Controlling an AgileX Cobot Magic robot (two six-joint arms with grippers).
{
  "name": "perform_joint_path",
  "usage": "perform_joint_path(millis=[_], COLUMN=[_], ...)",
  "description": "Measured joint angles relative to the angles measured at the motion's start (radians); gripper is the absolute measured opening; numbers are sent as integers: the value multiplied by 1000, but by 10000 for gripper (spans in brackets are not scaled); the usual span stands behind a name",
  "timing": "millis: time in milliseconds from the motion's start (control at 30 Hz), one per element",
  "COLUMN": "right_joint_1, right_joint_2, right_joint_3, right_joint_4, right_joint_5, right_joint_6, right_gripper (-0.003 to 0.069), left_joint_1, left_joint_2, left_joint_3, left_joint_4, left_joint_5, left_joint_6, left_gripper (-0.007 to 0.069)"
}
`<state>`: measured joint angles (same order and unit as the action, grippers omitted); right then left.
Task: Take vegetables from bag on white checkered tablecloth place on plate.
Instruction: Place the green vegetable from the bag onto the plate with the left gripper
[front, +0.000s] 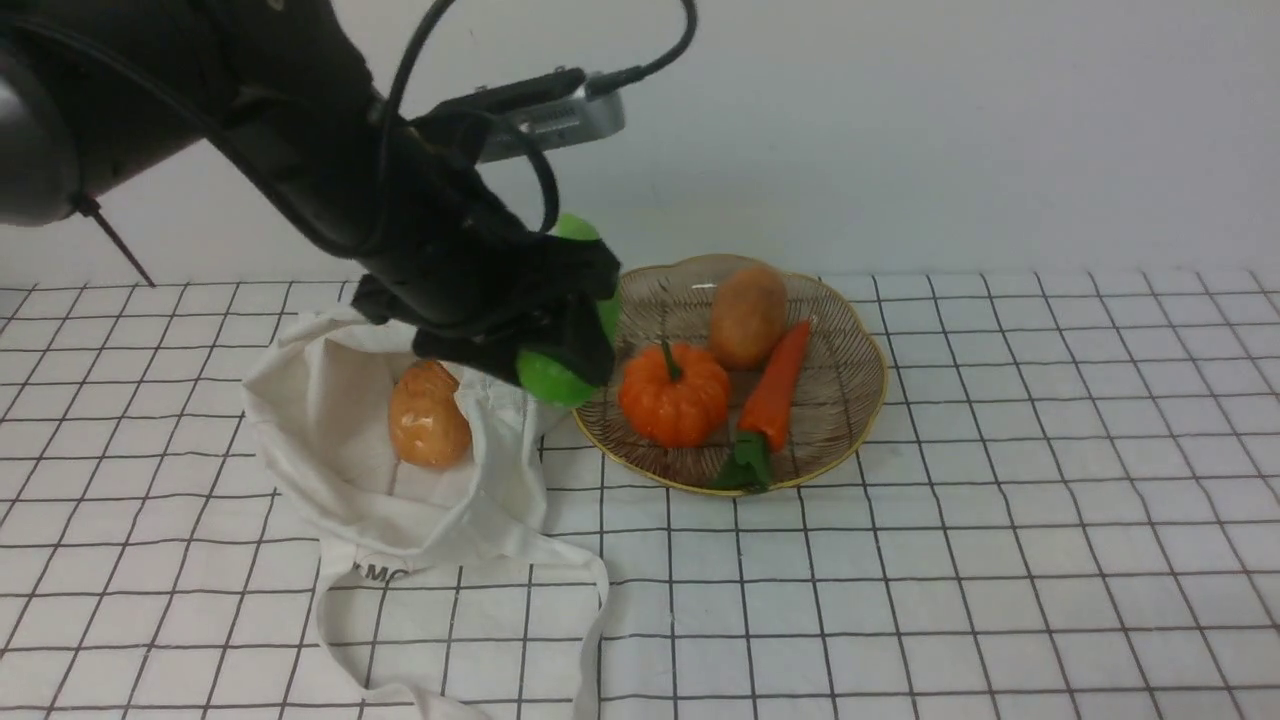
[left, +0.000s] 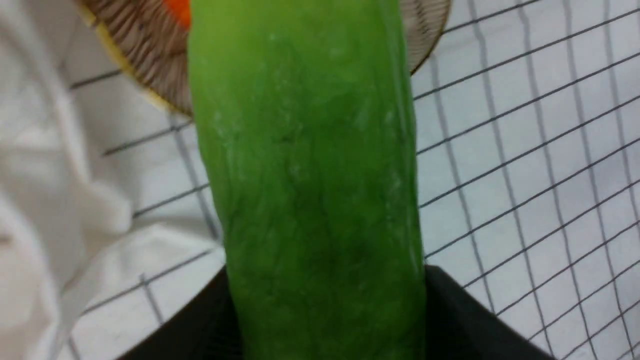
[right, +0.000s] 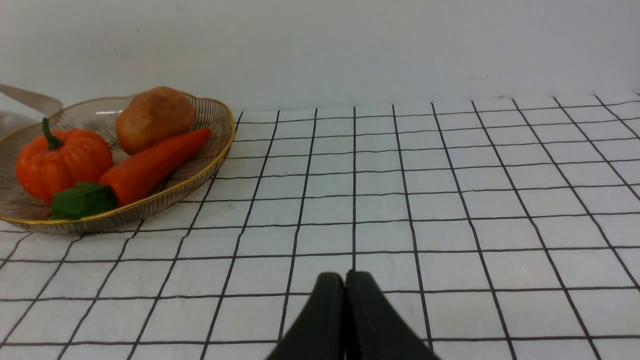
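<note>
while the left end effector (front: 592, 303) grips the bright green cucumber (front: 552, 380), its fingers set apart by the thick body and pressed to both sides, the cucumber hangs over the gap between bag and plate, near the plate's nine o'clock rim as the front view shows it. the right end effector (right: 345, 280) is narrow, its fingertips brought together with nothing between them.

the plate (front: 840, 400), a ribbed brownish dish with a wavy gold rim, lies on the white checkered tablecloth (front: 1000, 580) that covers the worktop. seen from the front, a brown potato (front: 748, 318) sits towards twelve o'clock in it, an orange pumpkin (front: 675, 395) with a green stem towards eight, and a red-orange carrot (front: 775, 390) towards four, its leafy green top reaching down to six.

off the plate's eight to nine o'clock side, the off-white cloth bag (front: 340, 480) lies with its mouth open. inside is a glossy orange-tan potato (front: 428, 430), partly shaded. the bag's long straps (front: 595, 610) trail from it towards six o'clock, just beyond some black lettering (front: 380, 573).
</note>
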<state>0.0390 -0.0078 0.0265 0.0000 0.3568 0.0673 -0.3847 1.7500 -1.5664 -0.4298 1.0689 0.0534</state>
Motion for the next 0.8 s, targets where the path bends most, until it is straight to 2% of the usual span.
perform_joint_path(millis=[133, 333, 533, 633, 800], right_joint_1=[0, 0, 0, 0, 0], right_joint_2=[0, 0, 0, 0, 0], right_joint_3=[0, 0, 0, 0, 0], right_joint_4=[0, 0, 0, 0, 0], right_joint_5=[0, 0, 0, 0, 0], right_joint_6=[0, 0, 0, 0, 0], right_gripper=[-15, -15, -15, -15, -15], left_joint_1=[-67, -176, -213, -216, -216], left_joint_2=[65, 259, 403, 452, 477], left_joint_3=[-91, -271, -332, -339, -341], left_joint_4=[12, 206, 344, 361, 363], left_joint_5=[-43, -169, -233, -293, -309], left_joint_6=[2, -98, -182, -193, -187], left_gripper=[371, 371, 373, 424, 573])
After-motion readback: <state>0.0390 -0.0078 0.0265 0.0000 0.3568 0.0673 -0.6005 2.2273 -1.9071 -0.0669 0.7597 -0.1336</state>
